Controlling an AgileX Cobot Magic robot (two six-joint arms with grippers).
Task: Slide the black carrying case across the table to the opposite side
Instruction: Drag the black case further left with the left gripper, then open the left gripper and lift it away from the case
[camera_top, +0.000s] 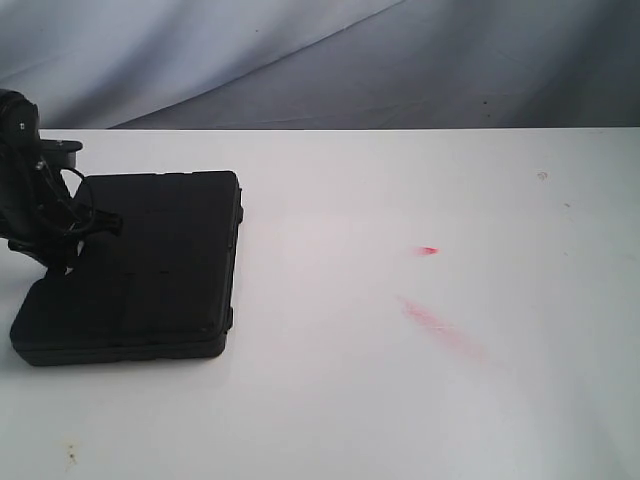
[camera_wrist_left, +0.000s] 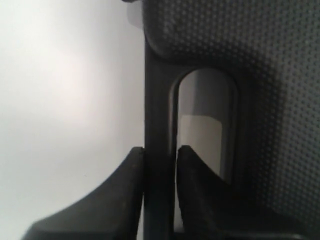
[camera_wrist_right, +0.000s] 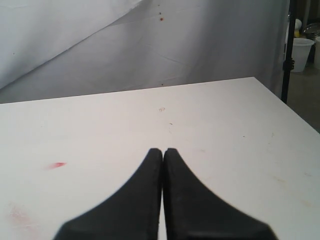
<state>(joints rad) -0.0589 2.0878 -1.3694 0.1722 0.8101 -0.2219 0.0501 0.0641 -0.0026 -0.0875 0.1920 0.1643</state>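
Left hand (camera_wrist_left: 160, 148): the two black fingers stand one on each side of the handle bar (camera_wrist_left: 160, 95). One is outside the case and the other is inside the handle slot (camera_wrist_left: 207, 100).
Left hand state: partly open, with both fingers at or almost at the bar. I cannot tell whether they are clamping it.
Right hand (camera_wrist_right: 163, 150): the fingers are pressed together with nothing between them. The hand is above bare table, well apart from the case.
Case position: the flat rectangular matte black plastic case (camera_top: 150, 260) lies flat at the left side of the wide white table (camera_top: 420, 420), with its handle end under the left arm.
Table surface: a small red spot (camera_top: 427, 250) and a faint red streak (camera_top: 440, 325) lie to the right of the case and do not touch it.
Step in hand: judged to be release of the handle. The slide is over.
Next move: the left hand opens clear of the bar and lifts away. The case should stay where it is at the left, flat on the table.
Risk: a finger caught on the handle could drag the case.
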